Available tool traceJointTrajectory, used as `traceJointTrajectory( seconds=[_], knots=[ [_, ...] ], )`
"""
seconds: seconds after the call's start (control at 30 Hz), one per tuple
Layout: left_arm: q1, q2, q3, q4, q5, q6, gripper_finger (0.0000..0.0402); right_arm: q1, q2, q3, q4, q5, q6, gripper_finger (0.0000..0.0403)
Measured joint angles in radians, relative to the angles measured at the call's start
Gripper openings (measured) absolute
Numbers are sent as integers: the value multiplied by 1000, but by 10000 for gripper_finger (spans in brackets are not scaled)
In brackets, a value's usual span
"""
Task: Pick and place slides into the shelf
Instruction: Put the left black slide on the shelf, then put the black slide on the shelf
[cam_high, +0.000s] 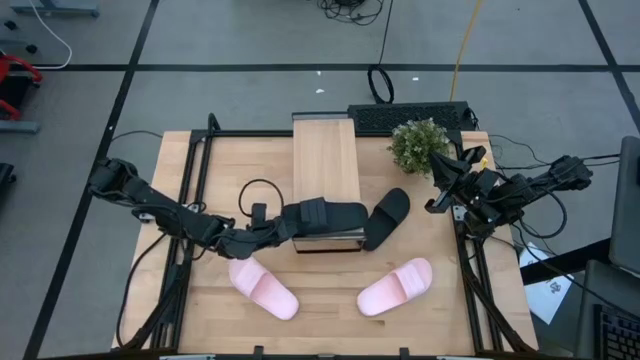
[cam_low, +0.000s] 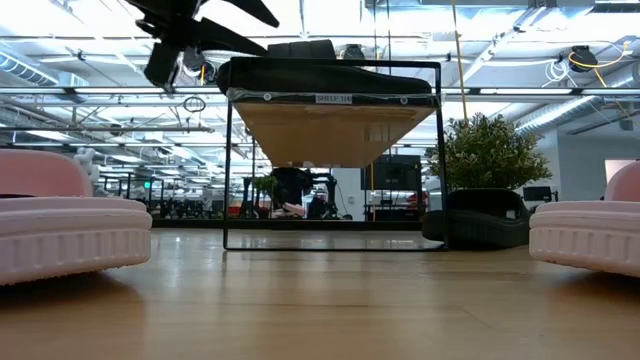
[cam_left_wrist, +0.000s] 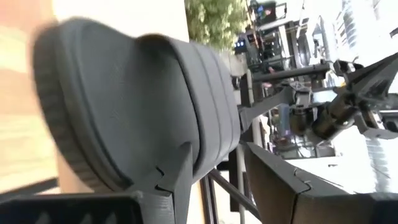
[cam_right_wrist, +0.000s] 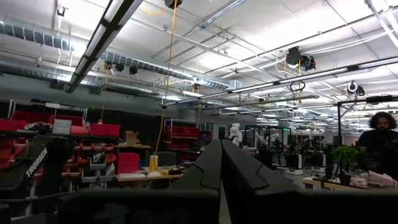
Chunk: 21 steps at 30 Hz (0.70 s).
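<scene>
Left arm carried a black slide onto the shelf.

The left gripper clasped one black slide by its toe end, sole flat over the shelf's near end, probably so it could be set down square on the plank. The second black slide lay flat beside the shelf; two pink slides lay on the table in front. The right gripper, clenched on nothing, waited beside the plant. Only the left wrist view showed a finger pressing the sole; only the low view showed the rack's frame empty underneath.
</scene>
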Motion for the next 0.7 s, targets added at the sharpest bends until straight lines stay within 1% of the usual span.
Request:
traceJointTrajectory(
  seconds=[0.3,0.43,0.47,0.5,0.57,0.7],
  knots=[
    [-41,-112,0,-153,-96,1,140,0,0,0,0,0,-5,2],
    [-64,-172,0,-249,-154,-8,140,1,-4,0,-1,8,-49,2],
    [-72,-188,0,-272,-169,-8,140,4,-5,0,-1,29,-61,2],
    [-80,-205,0,-290,-184,-8,140,9,-8,0,-11,58,-73,2],
    [-95,-239,0,-324,-210,-4,140,31,-17,0,-61,158,-102,2],
    [-123,-291,0,-404,-253,-3,140,112,-31,0,-224,440,-132,2]
  ],
)
